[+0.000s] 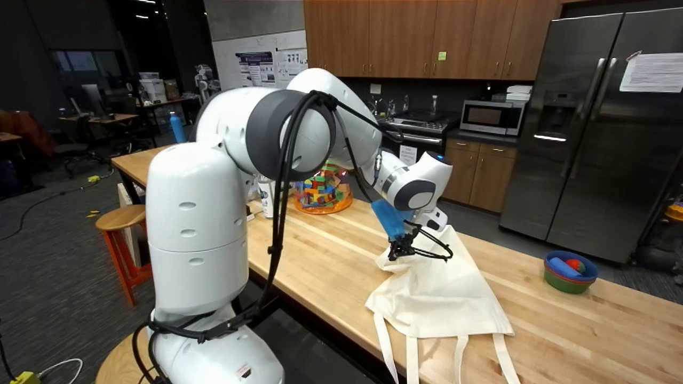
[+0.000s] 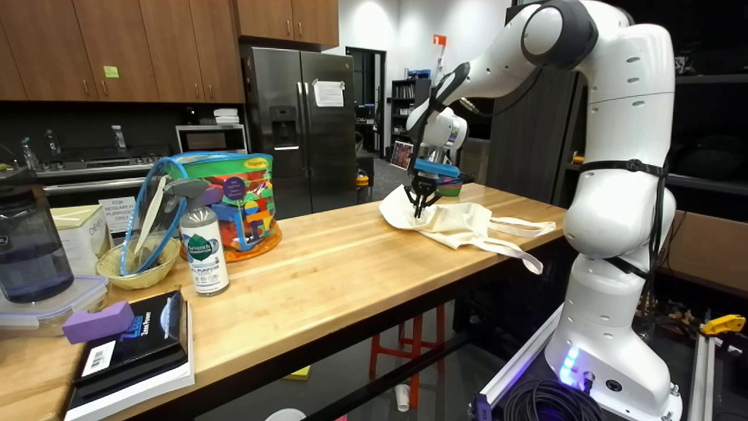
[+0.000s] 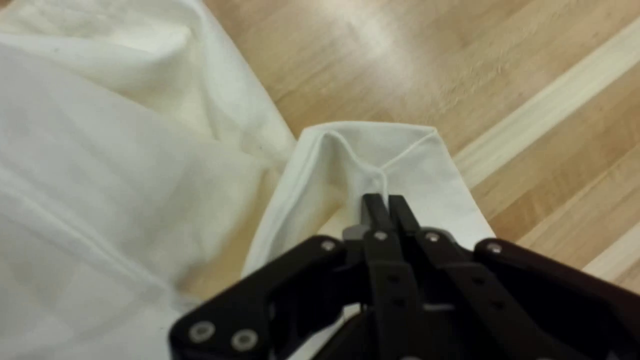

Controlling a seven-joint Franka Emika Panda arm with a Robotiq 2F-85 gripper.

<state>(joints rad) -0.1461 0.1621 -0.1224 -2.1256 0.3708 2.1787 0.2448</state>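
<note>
On the wooden tabletop (image 1: 315, 245), a crumpled cream cloth bag (image 1: 440, 309) is being pinched at one edge by the fingers (image 3: 378, 220), pressed nearly together on it; nested bowls (image 1: 564, 285) are standing apart from it.

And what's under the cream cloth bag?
The cream cloth bag lies on the wooden tabletop, which shows around it; anything else underneath would be covered from view, so I can't tell.
</note>
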